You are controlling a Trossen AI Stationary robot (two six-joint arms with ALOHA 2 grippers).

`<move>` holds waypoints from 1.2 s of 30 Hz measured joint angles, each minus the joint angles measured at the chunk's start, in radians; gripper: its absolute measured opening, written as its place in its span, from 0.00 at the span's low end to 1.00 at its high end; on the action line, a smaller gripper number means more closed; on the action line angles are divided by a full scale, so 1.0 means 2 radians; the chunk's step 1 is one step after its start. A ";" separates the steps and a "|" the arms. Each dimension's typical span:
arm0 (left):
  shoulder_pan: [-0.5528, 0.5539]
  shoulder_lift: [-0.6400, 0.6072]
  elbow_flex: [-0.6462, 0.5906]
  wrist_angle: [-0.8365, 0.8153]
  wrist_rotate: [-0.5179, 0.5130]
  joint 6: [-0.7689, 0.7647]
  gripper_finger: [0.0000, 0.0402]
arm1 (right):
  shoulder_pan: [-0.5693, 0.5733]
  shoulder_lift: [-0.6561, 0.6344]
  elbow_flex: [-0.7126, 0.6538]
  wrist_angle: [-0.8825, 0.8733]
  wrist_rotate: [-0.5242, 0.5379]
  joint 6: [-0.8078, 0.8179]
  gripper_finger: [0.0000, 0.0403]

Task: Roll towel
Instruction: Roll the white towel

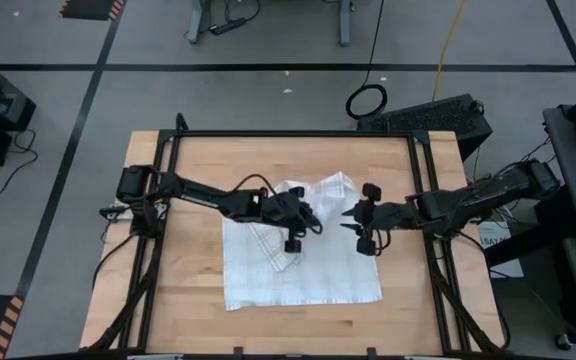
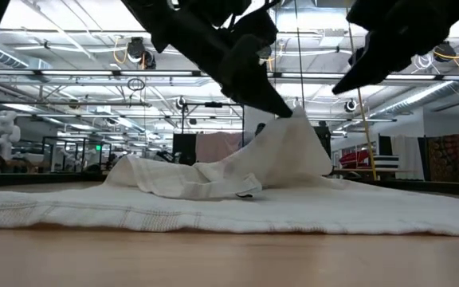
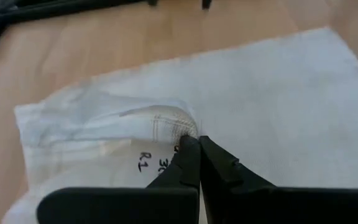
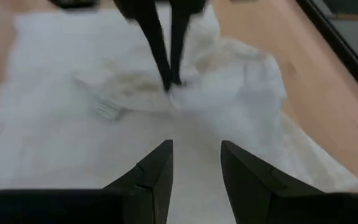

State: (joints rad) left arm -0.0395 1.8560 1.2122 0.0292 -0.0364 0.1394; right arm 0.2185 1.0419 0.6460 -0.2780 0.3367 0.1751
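The white checked towel (image 1: 303,265) lies spread on the table, its far part bunched and folded over. My left gripper (image 1: 315,216) is over the towel's far middle, shut on a raised fold of it; it also shows in the left wrist view (image 3: 194,142) and the low view (image 2: 284,110). My right gripper (image 1: 349,218) hangs open and empty just right of the left one, above the towel (image 4: 194,155), touching nothing. My left gripper pinches a bunched fold of the towel (image 3: 178,127) between its two fingertips, slanting down from the table's left. The fold is lifted into a peak (image 2: 289,131) below the fingers. The rest of the towel (image 2: 213,207) lies on the table.
The wooden table top (image 1: 188,290) has bare room left and right of the towel. A black frame (image 1: 288,133) runs round the table's edges. The towel's small tag (image 2: 247,194) lies near the folded heap.
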 joint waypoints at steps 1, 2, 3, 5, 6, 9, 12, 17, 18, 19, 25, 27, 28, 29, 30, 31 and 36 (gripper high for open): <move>-0.003 0.005 0.000 0.009 -0.002 0.000 0.00 | -0.004 -0.001 0.000 0.007 -0.004 -0.009 0.31; -0.006 0.008 0.001 0.016 -0.002 0.002 0.00 | -0.006 0.000 0.000 0.009 -0.006 -0.021 0.31; -0.008 0.011 0.001 0.014 -0.001 0.003 0.00 | -0.010 0.004 0.000 0.011 -0.012 -0.036 0.31; -0.012 0.018 0.001 0.018 -0.001 0.003 0.00 | -0.020 0.017 0.000 0.029 -0.022 -0.065 0.31; -0.014 0.022 0.001 0.021 -0.001 0.003 0.00 | -0.026 0.024 0.000 0.036 -0.034 -0.078 0.32; -0.017 0.027 0.001 0.022 -0.001 0.003 0.00 | -0.052 0.046 0.001 0.078 -0.061 -0.092 0.36; -0.020 0.028 0.001 0.020 -0.002 0.003 0.00 | -0.078 0.065 0.000 0.090 -0.078 -0.101 0.45; -0.028 0.028 0.001 0.021 -0.003 0.012 0.00 | -0.119 0.096 0.000 0.120 -0.097 -0.138 0.60; -0.029 0.028 0.001 0.021 -0.003 0.015 0.00 | -0.127 0.101 0.000 0.127 -0.114 -0.142 0.62; -0.031 0.028 0.001 0.020 -0.003 0.017 0.00 | -0.134 0.106 0.000 0.135 -0.136 -0.145 0.64; -0.032 0.028 0.001 0.020 -0.016 0.018 0.00 | -0.172 0.136 0.000 0.160 -0.255 -0.147 0.67; -0.032 0.028 0.001 0.020 -0.016 0.018 0.00 | -0.180 0.144 0.000 0.159 -0.279 -0.155 0.65; -0.032 0.028 0.001 0.019 -0.016 0.018 0.00 | -0.182 0.148 0.000 0.163 -0.286 -0.159 0.64; -0.032 0.028 0.001 0.018 -0.016 0.022 0.00 | -0.183 0.151 0.000 0.165 -0.288 -0.163 0.62; -0.032 0.028 0.001 0.018 -0.016 0.025 0.00 | -0.184 0.153 0.000 0.163 -0.288 -0.166 0.60; -0.033 0.028 0.001 0.018 -0.016 0.026 0.00 | -0.184 0.154 0.000 0.163 -0.288 -0.171 0.58; -0.033 0.028 0.001 0.016 -0.016 0.026 0.00 | -0.184 0.153 0.000 0.157 -0.288 -0.175 0.45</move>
State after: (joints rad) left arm -0.1055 1.9121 1.2137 0.0619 -0.0685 0.1910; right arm -0.1497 1.3474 0.6460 0.0350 -0.2395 -0.1759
